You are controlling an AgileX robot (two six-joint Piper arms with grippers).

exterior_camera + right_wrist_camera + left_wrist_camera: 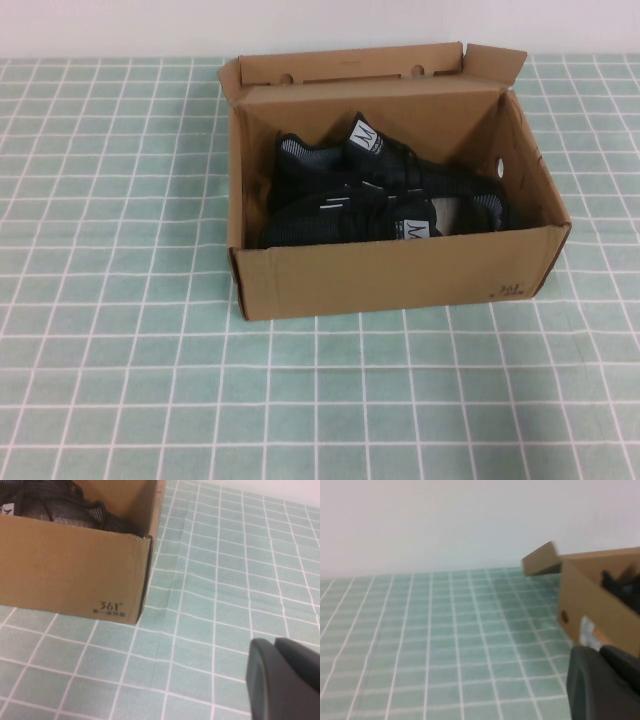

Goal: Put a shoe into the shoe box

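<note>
2 black shoes (385, 195) lying side by side inside the brown shoe box (400, 275), lid flap stood up behind, green checked cloth (120, 380) spread under it, left gripper (602, 682) and right gripper (282, 680) both shut tight, nothing held, box kept well clear of both jaws

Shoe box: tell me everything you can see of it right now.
The shoe box is brown corrugated cardboard, standing open on the green checked tablecloth, its attached flap lid upright at the back. A round hole shows in one side wall, small black print on a front corner. Two black sneakers lie inside. Neither tool touches it.
</note>
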